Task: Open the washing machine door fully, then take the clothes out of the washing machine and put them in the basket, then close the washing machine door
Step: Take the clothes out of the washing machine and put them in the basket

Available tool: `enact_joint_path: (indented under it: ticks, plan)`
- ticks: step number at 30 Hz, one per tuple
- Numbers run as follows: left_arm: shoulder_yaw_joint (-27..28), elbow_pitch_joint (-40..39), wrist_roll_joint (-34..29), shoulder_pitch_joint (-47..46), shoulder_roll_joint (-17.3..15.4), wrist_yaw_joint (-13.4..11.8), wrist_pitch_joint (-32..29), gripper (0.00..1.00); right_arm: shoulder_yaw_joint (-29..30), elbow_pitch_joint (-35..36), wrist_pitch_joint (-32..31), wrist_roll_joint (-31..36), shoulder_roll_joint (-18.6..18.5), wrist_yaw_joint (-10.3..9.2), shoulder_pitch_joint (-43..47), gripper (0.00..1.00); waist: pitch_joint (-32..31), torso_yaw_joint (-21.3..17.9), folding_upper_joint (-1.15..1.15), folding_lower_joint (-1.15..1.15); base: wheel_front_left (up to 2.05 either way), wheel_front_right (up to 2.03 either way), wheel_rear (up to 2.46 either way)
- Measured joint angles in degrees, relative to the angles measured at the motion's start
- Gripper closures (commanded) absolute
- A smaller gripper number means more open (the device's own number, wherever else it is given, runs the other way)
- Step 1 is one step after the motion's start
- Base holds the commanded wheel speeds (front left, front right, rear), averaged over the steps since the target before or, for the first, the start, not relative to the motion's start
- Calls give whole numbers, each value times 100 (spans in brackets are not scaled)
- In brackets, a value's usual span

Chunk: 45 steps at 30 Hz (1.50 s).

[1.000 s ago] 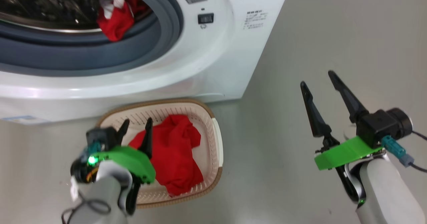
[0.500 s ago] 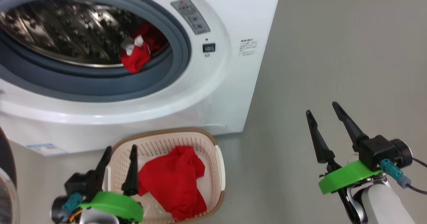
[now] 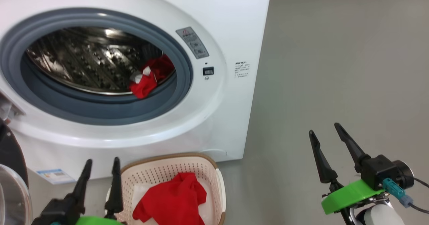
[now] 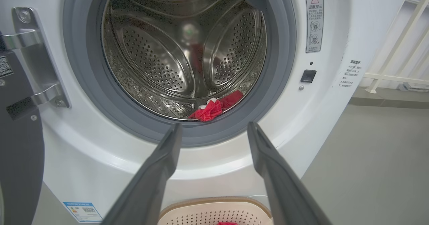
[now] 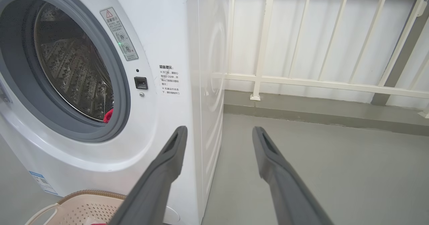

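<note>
Head cam tilted up; your L gripper (image 3: 102,161) has shifted off the basket (image 3: 167,158) to beside its rim, jaws apart, empty. Red garment (image 3: 171,201) in basket, second red garment (image 3: 144,86) at lip of drum (image 3: 83,61). L wrist: washing machine door (image 4: 16,158) open, left. R wrist: R gripper (image 5: 219,129) spread, empty, by washing machine (image 5: 174,34).

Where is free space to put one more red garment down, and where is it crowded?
Free: the grey floor between the big white washing machine and the open right tool; also the left strip of the cream perforated plastic basket, beside the bright red garment lying there. Crowded: the basket's middle.
</note>
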<state>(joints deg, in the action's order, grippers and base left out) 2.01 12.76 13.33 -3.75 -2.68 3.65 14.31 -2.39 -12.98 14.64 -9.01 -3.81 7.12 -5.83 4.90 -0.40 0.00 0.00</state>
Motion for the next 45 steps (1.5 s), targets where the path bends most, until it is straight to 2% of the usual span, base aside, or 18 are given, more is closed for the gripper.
enact_joint_path:
  ticks: [5,12,22,45]
  plan:
    - [120,-438,-82,427,3,0,0,0,14,101,0,-2,-9,0,221,0,-246,-50,0,0,0,0,0]
    - [272,-586,-65,714,8,49,0,0,51,207,0,0,-10,0,358,0,-499,-92,0,0,0,0,0]
    - [380,-598,-62,878,10,140,0,0,63,222,0,0,-10,0,559,0,-671,-128,0,0,0,0,0]
    - [372,-591,-66,965,11,143,0,0,75,223,0,0,-12,0,664,0,-727,-142,0,0,0,0,0]
